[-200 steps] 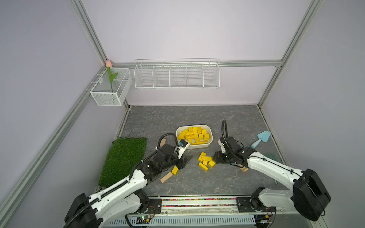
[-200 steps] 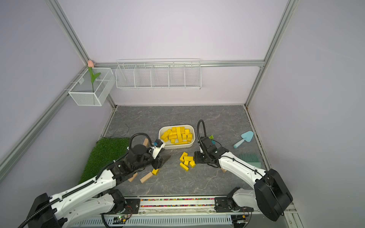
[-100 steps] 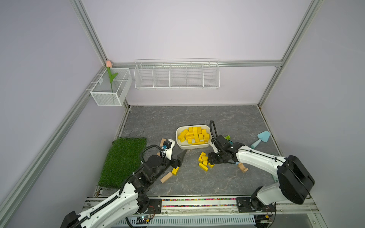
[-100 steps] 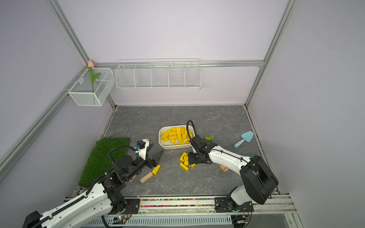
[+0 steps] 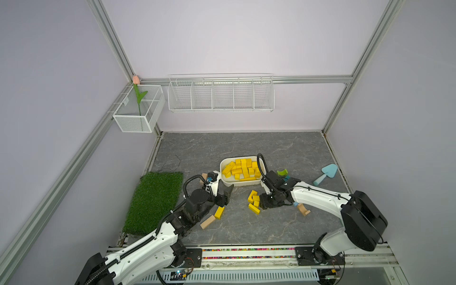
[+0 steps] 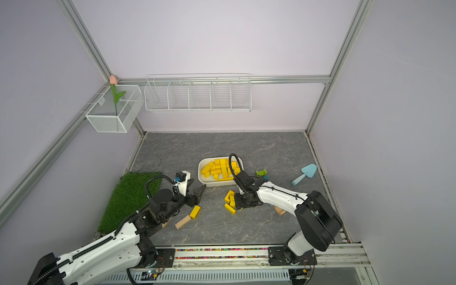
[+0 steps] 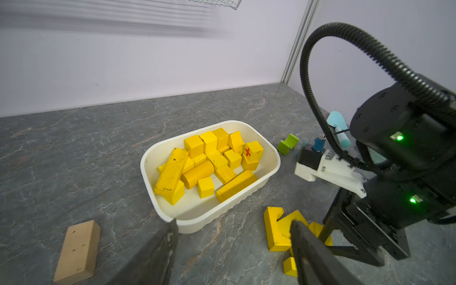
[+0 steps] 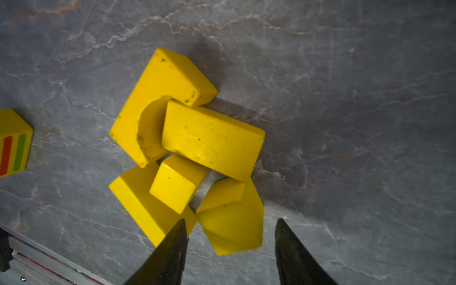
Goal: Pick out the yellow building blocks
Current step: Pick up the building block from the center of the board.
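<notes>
**Yellow blocks mostly in the tray, a few loose**

Most yellow building blocks fill the white tray at mid-worktop. A loose cluster lies just near of it, under the right gripper, whose jaws stand apart astride one block. One yellow bar lies touching a tan block beside the left gripper, whose jaws are wide and empty.

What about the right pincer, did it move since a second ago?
Yes. The pincer slid closer to the loose blocks in front of the tray, and now it is right over them.
</notes>
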Controlling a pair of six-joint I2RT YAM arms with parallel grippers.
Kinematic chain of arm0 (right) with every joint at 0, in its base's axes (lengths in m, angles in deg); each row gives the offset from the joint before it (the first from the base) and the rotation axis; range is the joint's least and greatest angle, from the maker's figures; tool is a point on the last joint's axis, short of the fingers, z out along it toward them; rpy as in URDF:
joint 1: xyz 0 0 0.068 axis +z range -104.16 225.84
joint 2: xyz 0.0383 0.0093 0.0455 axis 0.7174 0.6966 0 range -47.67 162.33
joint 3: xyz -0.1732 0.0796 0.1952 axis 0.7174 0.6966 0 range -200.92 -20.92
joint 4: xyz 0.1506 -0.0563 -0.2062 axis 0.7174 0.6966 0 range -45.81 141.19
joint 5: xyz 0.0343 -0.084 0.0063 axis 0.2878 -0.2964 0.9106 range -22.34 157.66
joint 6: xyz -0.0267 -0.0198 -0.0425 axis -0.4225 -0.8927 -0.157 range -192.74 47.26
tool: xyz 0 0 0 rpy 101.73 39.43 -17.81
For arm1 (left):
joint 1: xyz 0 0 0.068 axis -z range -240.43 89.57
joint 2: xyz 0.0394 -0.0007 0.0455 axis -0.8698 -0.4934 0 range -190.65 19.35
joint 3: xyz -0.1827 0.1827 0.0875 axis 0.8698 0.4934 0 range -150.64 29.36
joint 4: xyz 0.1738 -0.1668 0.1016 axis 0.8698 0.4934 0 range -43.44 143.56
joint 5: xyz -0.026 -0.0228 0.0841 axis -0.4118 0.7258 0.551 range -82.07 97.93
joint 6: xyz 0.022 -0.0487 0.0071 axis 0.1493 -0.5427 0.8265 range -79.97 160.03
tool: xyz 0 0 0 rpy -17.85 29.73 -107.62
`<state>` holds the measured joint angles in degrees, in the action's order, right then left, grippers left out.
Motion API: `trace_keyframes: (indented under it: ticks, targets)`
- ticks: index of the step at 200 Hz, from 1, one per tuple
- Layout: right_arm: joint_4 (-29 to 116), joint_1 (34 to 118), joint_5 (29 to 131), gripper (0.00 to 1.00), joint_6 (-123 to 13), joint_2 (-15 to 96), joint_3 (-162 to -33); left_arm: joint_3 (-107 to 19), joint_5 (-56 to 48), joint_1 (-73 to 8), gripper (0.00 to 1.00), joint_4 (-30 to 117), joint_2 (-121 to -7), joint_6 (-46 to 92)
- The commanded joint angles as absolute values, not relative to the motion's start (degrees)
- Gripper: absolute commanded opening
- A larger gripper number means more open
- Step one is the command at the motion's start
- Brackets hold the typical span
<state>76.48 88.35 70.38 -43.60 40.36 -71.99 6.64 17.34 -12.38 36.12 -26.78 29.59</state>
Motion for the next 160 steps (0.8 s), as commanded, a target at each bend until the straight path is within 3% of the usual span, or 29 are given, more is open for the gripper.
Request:
trace_keyframes:
  ticks: [1, 41, 125, 160]
  targets:
    - [78.33, 89.09, 69.77, 0.57, -43.28, 41.38, -73.75, 5.65, 17.91, -12.36, 0.71, 35.84, -24.88, 29.29]
    - [78.53, 89.34, 69.54, 0.51, -43.47, 42.74, -74.68, 7.95, 17.63, -12.41, 0.70, 34.56, -21.66, 29.03]
    - [80.38, 90.57, 67.62, 0.45, -43.25, 45.71, -76.87, 3.50, 13.37, -12.37, 0.67, 35.65, -30.17, 30.77]
    - [80.00, 90.74, 67.20, 0.38, -43.05, 46.32, -76.74, 3.68, 13.53, -12.36, 0.67, 35.66, -30.09, 30.70]
